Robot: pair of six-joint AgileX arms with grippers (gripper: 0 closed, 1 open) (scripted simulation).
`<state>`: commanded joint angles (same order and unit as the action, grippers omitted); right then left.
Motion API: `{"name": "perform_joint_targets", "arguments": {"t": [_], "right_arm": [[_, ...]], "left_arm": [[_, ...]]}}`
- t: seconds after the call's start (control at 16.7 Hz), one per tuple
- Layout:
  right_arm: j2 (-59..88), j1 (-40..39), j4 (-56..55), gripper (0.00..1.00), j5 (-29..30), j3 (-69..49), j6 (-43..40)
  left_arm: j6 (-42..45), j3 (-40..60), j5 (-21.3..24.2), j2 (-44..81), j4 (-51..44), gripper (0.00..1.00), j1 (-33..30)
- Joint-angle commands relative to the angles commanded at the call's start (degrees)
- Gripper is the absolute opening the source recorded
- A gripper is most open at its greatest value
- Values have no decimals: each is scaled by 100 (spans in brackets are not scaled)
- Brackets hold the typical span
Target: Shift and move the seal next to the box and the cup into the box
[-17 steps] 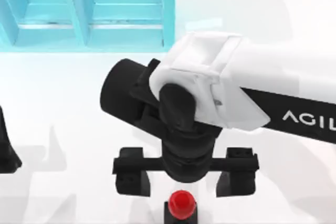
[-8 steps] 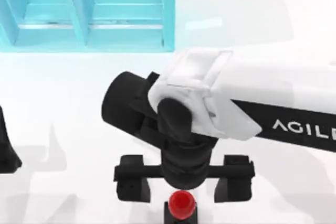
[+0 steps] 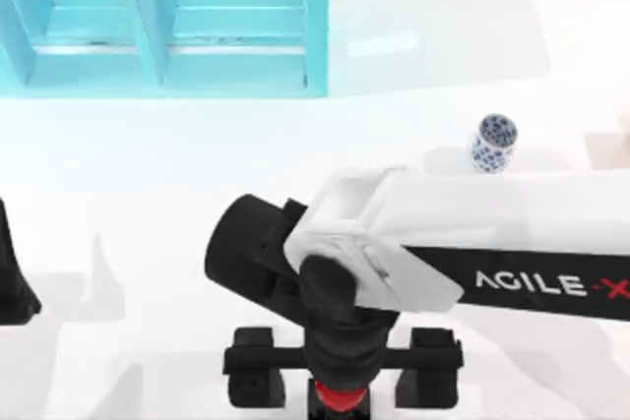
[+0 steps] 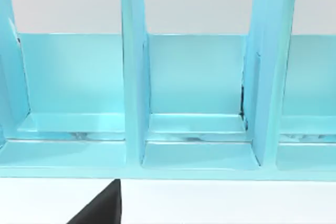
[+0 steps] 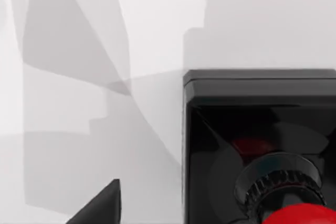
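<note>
The right arm (image 3: pixel 472 243) is showing a white shell, a black band lettered AGILE-X, and black end effector (image 3: pixel 345 381) parts.

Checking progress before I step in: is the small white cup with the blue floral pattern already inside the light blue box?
No: in the top view the cup stands on the white table, well apart from the light blue box.

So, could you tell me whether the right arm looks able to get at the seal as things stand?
Probably yes. The right tool hangs directly above the seal, fingers spread to either side of its red knob, with nothing between them. The cup stands well clear.
</note>
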<state>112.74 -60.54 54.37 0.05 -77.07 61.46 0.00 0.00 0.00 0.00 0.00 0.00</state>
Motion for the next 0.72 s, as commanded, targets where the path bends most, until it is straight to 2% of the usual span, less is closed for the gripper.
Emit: {"name": "perform_joint_targets", "arguments": {"t": [0.12, 0.72], "right_arm": [[0, 0, 0, 100, 0, 0, 0], [0, 0, 0, 25, 0, 0, 0]], "left_arm": [[0, 0, 0, 0, 0, 100, 0], [0, 0, 0, 0, 0, 100, 0]]}}
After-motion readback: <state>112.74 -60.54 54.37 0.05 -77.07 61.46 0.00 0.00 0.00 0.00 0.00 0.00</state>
